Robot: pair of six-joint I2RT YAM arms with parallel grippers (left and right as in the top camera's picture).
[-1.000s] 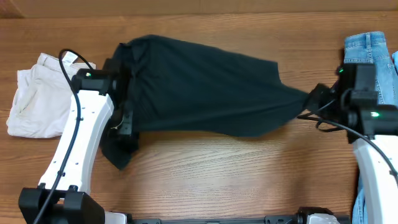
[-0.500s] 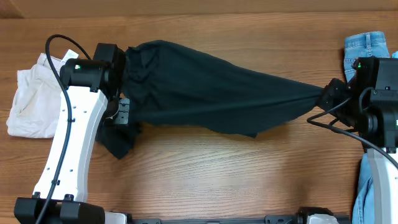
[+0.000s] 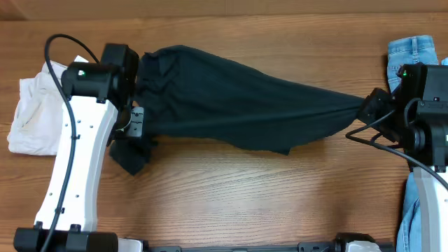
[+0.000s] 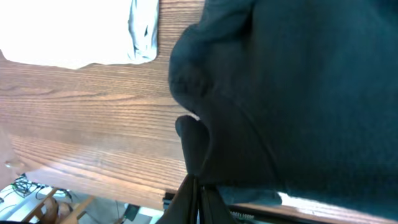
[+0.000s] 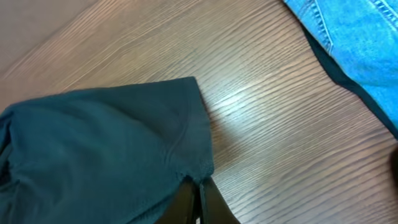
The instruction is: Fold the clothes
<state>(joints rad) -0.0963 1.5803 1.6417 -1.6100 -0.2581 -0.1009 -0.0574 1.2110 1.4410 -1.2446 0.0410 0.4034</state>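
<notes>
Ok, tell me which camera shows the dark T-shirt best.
Overhead: the whole dark T-shirt shows there, stretched full length over the wooden table. The left wrist view gives only a bunched close-up filling about half the frame; the right wrist view only one hemmed corner at its fingers.

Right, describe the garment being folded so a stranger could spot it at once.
On the brown wooden table, look between the pale beige folded shorts at the left end and the light blue denim jeans at the right. The very dark navy-black soft T-shirt is stretched there, gripped by the left fingers and right fingers. It alone is dark and held.
</notes>
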